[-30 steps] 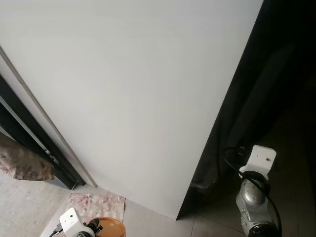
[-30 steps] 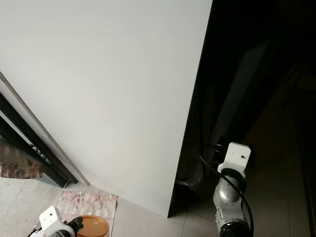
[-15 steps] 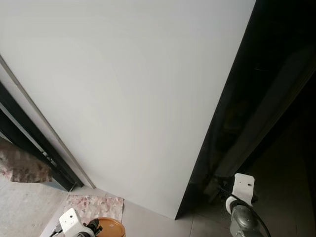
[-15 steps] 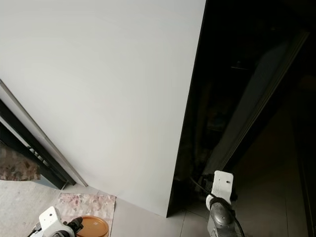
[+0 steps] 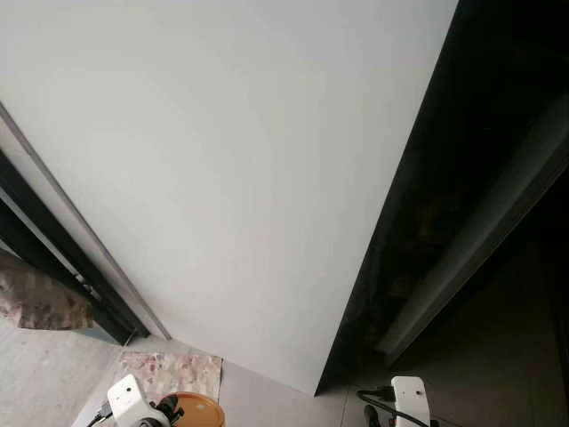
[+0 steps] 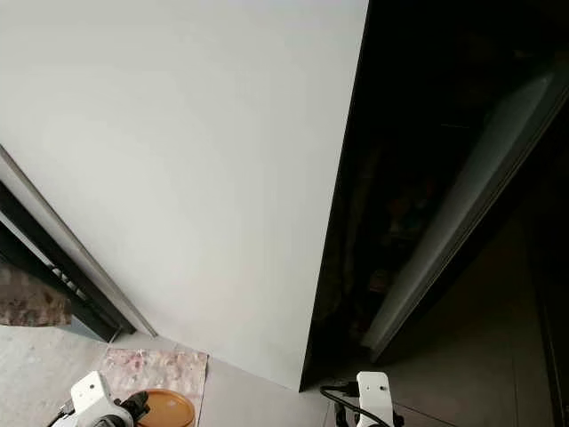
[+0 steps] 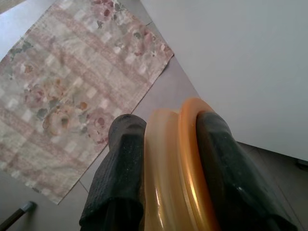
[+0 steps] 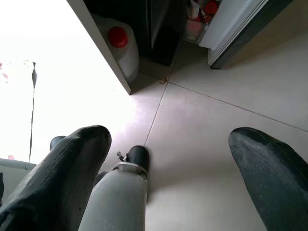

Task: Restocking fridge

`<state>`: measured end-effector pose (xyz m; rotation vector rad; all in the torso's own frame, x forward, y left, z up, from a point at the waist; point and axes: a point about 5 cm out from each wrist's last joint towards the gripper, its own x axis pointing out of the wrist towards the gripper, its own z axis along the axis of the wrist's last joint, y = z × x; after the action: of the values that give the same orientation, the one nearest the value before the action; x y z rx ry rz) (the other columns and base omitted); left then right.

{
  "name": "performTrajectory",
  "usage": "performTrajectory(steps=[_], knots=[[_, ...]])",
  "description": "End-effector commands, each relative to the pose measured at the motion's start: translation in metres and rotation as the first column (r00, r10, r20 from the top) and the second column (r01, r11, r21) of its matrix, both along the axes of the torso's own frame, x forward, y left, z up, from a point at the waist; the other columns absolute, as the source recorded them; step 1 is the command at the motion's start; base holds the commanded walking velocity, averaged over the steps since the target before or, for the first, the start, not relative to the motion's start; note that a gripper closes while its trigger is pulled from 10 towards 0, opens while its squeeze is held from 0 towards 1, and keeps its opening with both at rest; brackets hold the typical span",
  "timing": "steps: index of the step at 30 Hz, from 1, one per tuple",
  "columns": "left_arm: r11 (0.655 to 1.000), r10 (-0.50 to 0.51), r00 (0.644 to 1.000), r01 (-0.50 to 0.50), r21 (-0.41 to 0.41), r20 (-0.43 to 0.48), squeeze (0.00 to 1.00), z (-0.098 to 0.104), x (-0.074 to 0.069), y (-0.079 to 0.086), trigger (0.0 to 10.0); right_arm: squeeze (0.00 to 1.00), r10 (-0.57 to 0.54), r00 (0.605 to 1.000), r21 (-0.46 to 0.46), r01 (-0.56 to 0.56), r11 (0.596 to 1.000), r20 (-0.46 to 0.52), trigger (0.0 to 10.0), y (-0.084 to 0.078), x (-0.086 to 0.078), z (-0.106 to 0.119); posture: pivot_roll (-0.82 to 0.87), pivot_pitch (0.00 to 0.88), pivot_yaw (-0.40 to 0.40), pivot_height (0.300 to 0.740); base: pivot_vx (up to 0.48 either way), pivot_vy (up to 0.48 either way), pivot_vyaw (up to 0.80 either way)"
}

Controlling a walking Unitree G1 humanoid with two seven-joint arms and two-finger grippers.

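Two grippers you see: left gripper [image 7: 166, 187] fingers clamp orange-lidded tub over mat [image 7: 72, 86]; right gripper [image 8: 168, 178] spread wide, empty, above tile beside fridge door [image 8: 226, 26] edge.

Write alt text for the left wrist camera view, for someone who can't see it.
The left hand grips an orange-lidded plastic tub edge-on between its two black fingers. Below lie a floral mat on the tiled floor and a white panel.
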<state>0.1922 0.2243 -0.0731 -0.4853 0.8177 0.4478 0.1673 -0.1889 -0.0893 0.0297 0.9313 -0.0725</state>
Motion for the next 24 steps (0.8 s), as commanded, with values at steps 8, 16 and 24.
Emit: performTrajectory(steps=[8,16,24], knots=[[1.0,-0.025,0.997,0.026,0.016,-0.07,0.0,-0.008,-0.015,0.0,10.0,0.0,-0.083,0.996,0.009,0.083,0.997,-0.034,10.0,-0.027,-0.013,-0.001,0.01,0.052,0.012,0.74,0.0,0.0,0.0],[0.999,-0.038,0.997,0.039,0.018,-0.071,0.0,-0.008,-0.014,-0.002,10.0,0.0,-0.08,0.995,-0.006,0.08,0.997,-0.063,10.0,-0.04,-0.025,-0.003,0.02,0.04,0.013,0.74,0.0,-0.09,0.0],[0.999,-0.05,0.996,0.051,0.017,-0.073,0.0,-0.008,-0.015,-0.003,10.0,0.0,-0.094,0.994,0.002,0.094,0.996,-0.061,10.0,-0.037,-0.027,-0.005,0.02,0.042,0.015,0.74,0.0,-0.124,0.0]])
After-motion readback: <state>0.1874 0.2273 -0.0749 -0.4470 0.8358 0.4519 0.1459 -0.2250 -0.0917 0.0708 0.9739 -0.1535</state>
